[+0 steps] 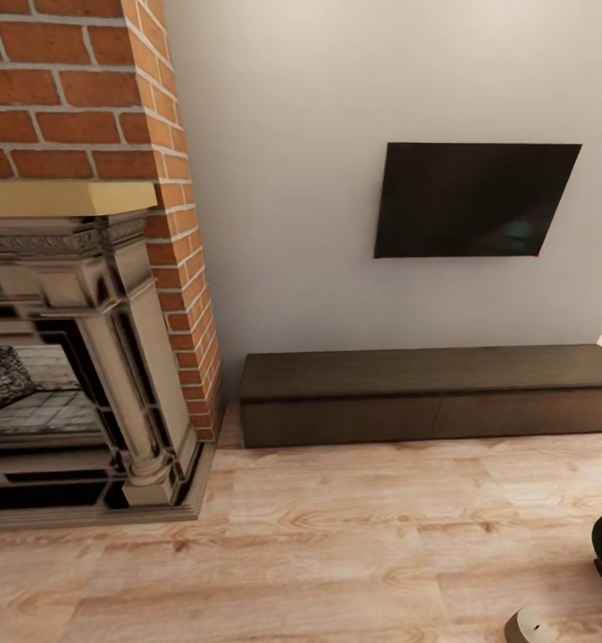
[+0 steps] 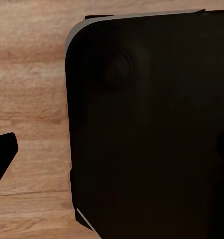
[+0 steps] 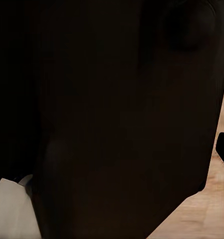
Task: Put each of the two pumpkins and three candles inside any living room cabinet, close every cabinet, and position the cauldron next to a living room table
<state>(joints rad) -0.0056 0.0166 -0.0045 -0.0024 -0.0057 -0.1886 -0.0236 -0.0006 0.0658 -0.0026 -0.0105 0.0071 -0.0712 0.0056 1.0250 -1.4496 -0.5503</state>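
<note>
I could not tell if either arm's jaws were open. The cabinet (image 1: 430, 397) sat shut under the TV (image 1: 475, 199), beside the fireplace (image 1: 78, 357).

No text, label, brand, number or sign can be read anywhere. The flat black wall-mounted screen (image 1: 475, 201) is blank and dark, with no logo showing on its frame. The long, low dark brown wooden cabinet (image 1: 430, 395) has plain fronts without markings. The red brick chimney breast (image 1: 87, 98) and the carved stone fireplace surround (image 1: 113, 357) carry no lettering, and the large black rounded panel (image 2: 152, 129) in the left wrist view bears none either.
</note>
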